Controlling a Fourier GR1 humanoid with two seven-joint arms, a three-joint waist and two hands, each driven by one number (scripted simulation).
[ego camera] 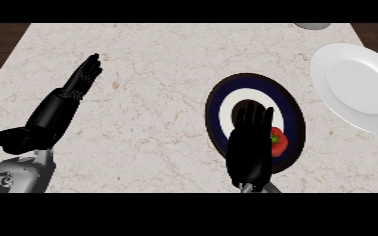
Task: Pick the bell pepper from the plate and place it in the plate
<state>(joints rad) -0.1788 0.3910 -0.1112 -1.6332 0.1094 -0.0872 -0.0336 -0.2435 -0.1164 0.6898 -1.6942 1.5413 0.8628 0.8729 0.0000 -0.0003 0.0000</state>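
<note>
- Right hand (249, 145) over the dark-rimmed plate (289, 100), fingers straight and spread slightly, holding nothing; whether it touches the plate can't be told.
- Bell pepper (277, 141) lies on that plate just right of the hand, partly hidden behind it; its long axis and heading unclear.
- Left hand (77, 87) rests open, far left.
- White plate (347, 82) further right, cut off.
</note>
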